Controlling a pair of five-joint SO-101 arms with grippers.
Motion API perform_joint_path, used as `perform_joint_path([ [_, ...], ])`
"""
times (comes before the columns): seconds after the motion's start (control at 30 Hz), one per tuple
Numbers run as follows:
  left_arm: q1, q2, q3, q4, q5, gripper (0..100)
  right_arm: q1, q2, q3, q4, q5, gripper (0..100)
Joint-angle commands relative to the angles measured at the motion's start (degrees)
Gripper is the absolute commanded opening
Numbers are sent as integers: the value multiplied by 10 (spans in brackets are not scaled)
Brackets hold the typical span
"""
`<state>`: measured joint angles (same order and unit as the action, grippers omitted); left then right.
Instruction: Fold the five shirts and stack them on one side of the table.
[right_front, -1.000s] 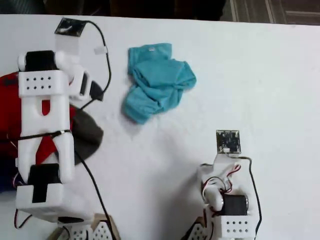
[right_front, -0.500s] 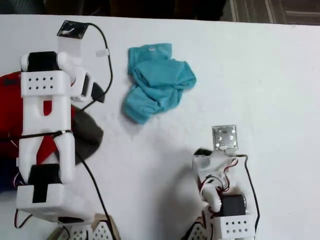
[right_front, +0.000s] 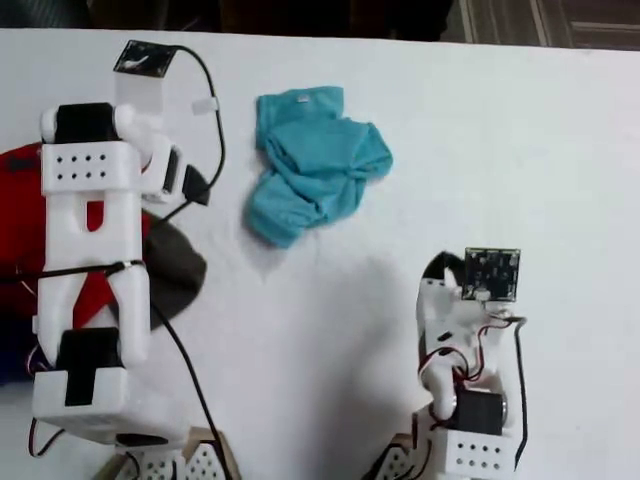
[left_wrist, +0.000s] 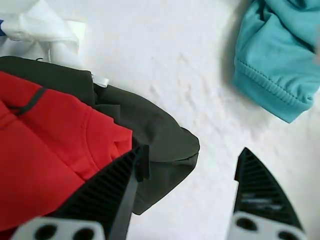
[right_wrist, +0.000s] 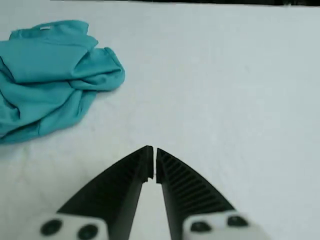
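Teal shirt (right_front: 315, 165): crumpled and unfolded near the middle of the worktop (right_front: 540, 140), collar toward the far edge. Its long axis runs roughly from the far edge back toward the arms.
Left claw (left_wrist: 194, 152): spread, holding nothing, above the edge of a dark shirt (left_wrist: 160, 132) that lies under a red shirt (left_wrist: 45, 150) at the left side.
Right claw (right_wrist: 152, 150): pressed together, empty, over bare worktop. The teal shirt lies ahead and to its left, well apart.
Nearer arm: likely the left, since the teal hem is close beyond its tips.
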<state>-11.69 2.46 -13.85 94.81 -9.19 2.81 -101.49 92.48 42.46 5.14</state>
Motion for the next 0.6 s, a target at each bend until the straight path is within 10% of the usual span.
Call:
perform_joint_path([
  [0.0,6,-26,-2,-11,5,293,-2,23,-94,6,2,19],
  [0.57,40,-12,-7,-45,34,294,-107,628,-455,-56,-4,19],
])
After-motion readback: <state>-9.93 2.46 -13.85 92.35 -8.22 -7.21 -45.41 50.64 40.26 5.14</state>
